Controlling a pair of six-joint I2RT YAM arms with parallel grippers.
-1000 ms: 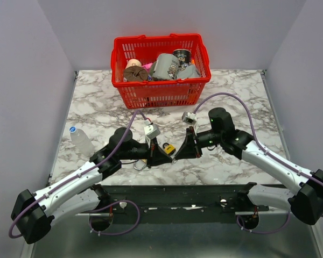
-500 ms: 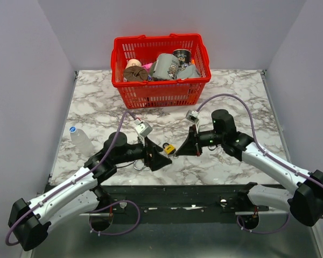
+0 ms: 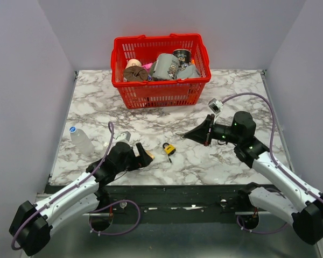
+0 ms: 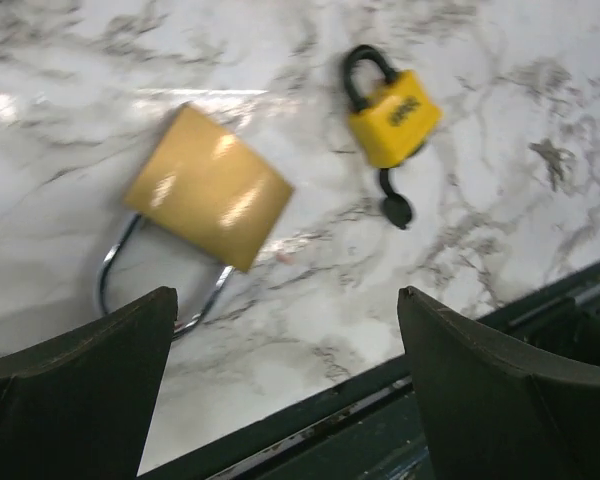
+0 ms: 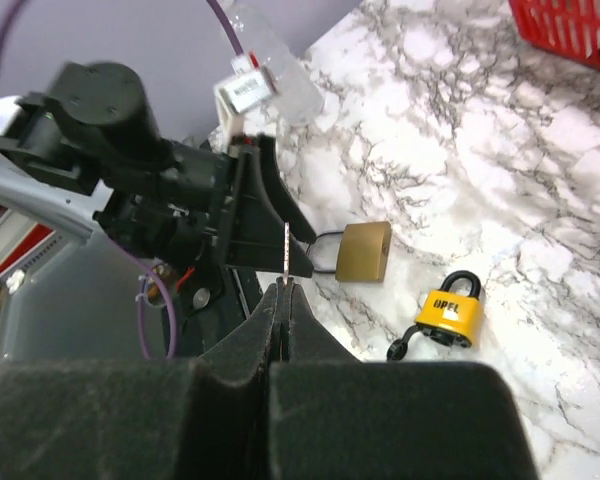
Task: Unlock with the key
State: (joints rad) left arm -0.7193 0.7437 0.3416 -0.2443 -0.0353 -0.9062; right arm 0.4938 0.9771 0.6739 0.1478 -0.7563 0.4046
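Note:
The small yellow-and-black padlock (image 3: 169, 148) (image 4: 393, 115) (image 5: 450, 312) lies flat on the marble table, its black keyhole flap hanging open. The slim grey key (image 5: 286, 250) sticks out from the tips of my right gripper (image 3: 187, 136) (image 5: 286, 286), which is shut on it and held above the table to the right of the padlock. My left gripper (image 3: 144, 156) (image 4: 285, 300) is open and empty, to the left of the padlock near the front edge. A plain brass padlock (image 4: 208, 185) (image 5: 365, 250) lies just ahead of it.
A red basket (image 3: 160, 91) full of objects stands at the back of the table. A clear plastic bottle (image 3: 81, 141) stands at the left edge. The table's dark front edge (image 4: 380, 400) runs right under my left fingers.
My left gripper has opened and drawn back to the left, away from the yellow padlock. My right gripper has closed on the key and pulled back right and up with it.

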